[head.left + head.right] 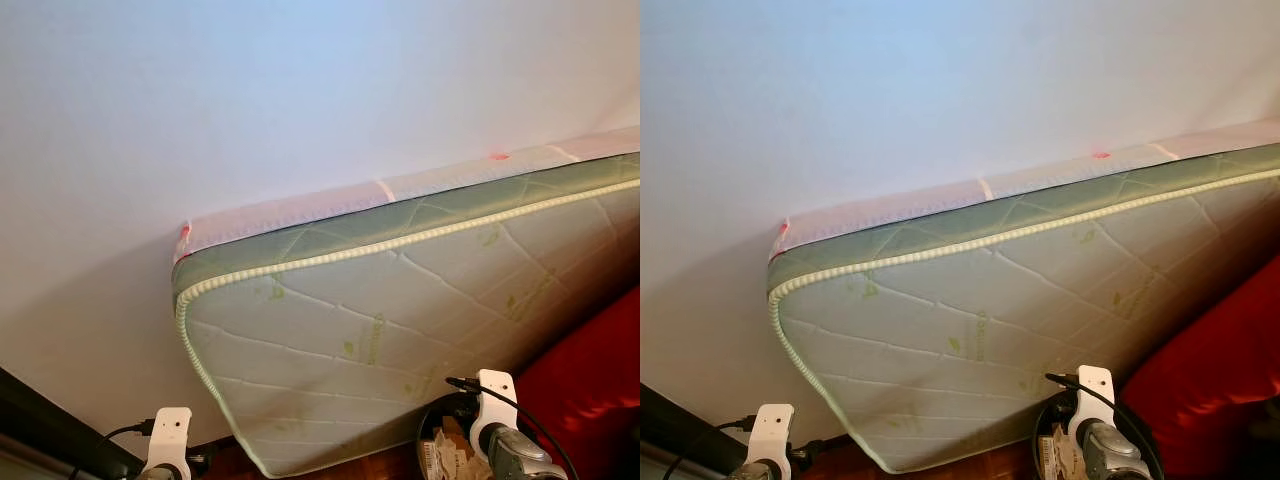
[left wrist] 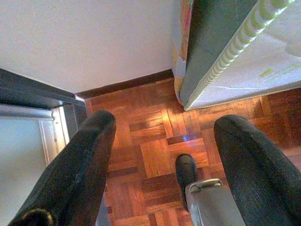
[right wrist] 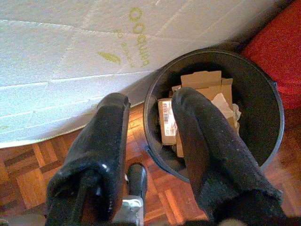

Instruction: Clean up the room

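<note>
A black round bin (image 3: 263, 136) stands on the parquet floor, holding cardboard pieces (image 3: 202, 82) and crumpled paper. My right gripper (image 3: 150, 99) hangs just above the bin's near rim, open, with nothing between its fingers. In the head view the bin (image 1: 440, 412) sits at the bottom beside my right wrist (image 1: 497, 400). My left gripper (image 2: 164, 127) is open over bare parquet (image 2: 155, 155), holding nothing, close to the mattress's lower corner.
A large quilted mattress (image 1: 400, 300) leans on its side against the white wall (image 1: 250, 100). Something red and padded (image 1: 590, 370) lies at the right, next to the bin. A dark frame (image 2: 33, 94) runs along the left. My foot (image 2: 186, 172) is below.
</note>
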Robot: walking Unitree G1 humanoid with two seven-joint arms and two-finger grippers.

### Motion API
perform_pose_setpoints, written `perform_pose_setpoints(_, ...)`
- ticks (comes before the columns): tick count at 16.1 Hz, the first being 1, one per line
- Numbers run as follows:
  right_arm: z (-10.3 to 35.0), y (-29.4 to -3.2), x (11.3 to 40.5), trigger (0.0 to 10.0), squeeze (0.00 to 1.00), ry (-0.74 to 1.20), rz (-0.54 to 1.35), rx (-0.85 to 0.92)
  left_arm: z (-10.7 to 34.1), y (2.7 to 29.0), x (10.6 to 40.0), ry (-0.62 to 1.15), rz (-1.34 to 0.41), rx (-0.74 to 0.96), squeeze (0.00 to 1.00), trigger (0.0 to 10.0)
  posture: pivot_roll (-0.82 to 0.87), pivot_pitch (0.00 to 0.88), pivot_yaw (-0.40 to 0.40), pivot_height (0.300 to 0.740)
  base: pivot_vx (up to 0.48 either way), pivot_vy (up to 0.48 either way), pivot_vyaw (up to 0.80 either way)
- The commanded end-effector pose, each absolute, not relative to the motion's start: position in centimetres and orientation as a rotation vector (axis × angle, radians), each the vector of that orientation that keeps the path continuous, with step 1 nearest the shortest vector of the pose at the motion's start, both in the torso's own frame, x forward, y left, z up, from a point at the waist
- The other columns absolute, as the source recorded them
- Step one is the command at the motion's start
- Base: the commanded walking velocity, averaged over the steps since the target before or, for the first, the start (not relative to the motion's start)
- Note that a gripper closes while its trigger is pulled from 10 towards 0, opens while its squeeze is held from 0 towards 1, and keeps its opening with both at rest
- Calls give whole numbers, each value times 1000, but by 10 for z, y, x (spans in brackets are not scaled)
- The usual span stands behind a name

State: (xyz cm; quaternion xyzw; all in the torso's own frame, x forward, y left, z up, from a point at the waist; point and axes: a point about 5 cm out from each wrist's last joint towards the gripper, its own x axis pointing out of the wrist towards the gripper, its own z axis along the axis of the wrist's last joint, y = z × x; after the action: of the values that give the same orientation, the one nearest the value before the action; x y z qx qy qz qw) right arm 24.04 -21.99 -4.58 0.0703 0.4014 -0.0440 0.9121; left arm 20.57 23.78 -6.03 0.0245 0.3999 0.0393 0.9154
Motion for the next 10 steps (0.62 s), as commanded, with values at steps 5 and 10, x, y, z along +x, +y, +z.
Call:
perform_pose_setpoints(5, -45, -220, 242, 10000, 0, 828, -89, 156, -62, 239, 203, 830, 97, 31, 0, 10000, -80, 0, 19, 740, 0, 0, 0)
perform_pose_setpoints(10, -44, -220, 242, 10000, 0, 828, -84, 155, -62, 239, 203, 830, 100, 29, 0, 10000, -80, 0, 18, 740, 0, 0, 0)
